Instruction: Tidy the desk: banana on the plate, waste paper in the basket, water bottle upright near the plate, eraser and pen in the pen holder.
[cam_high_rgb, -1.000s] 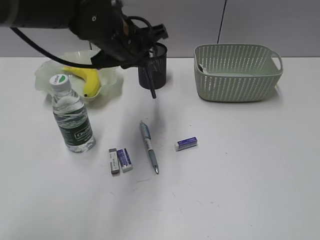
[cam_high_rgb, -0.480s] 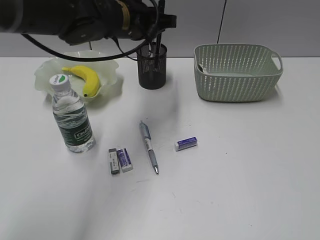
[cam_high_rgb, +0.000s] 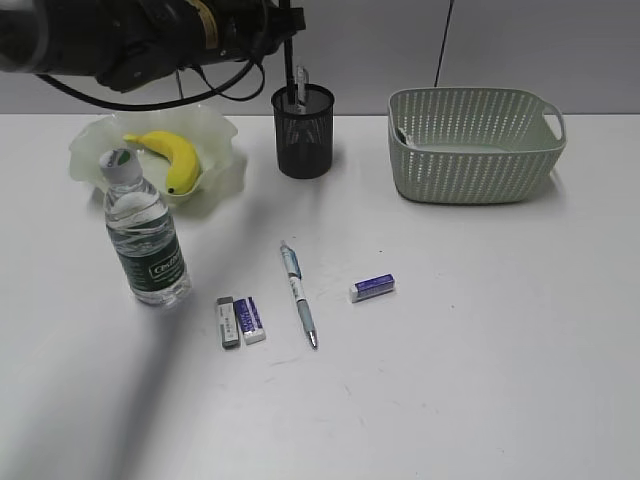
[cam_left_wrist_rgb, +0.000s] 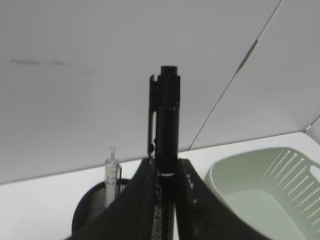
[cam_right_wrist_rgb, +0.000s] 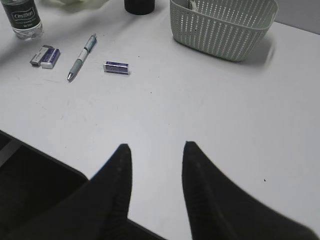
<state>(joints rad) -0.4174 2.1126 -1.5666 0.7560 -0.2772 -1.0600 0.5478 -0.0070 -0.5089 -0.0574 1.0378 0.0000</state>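
Step in hand, by my reading: pens into the pen holder. The left gripper (cam_left_wrist_rgb: 164, 200) is clenched on a black pen (cam_left_wrist_rgb: 166, 120), held upright between its fingers. In the exterior view that arm sits at the upper left of the frame, above and left of the pen holder (cam_high_rgb: 303, 132).

Left to right across the desk (cam_high_rgb: 480, 330):
- plate (cam_high_rgb: 95, 140), upper left, with the banana (cam_high_rgb: 172, 155) lying in it
- water bottle (cam_high_rgb: 145, 235) upright, just in front of the plate
- two erasers (cam_high_rgb: 239, 321) side by side, lower centre-left
- blue-grey pen (cam_high_rgb: 299, 293) lying flat, centre
- pen holder behind it, one clear pen (cam_high_rgb: 299, 85) already standing inside
- third eraser (cam_high_rgb: 372, 287), right of the flat pen
- basket (cam_high_rgb: 474, 142), upper right; the waste paper cannot be made out for certain

The right gripper (cam_right_wrist_rgb: 154, 167) hangs released over bare desk at the near edge, grasping nothing.

Next move likely calls for centring the black pen over the mouth, lowering it tip first and clear of the standing pen, then letting go.

Room: the holder's rim is narrow; open desk lies all around the loose items, the right half widest.
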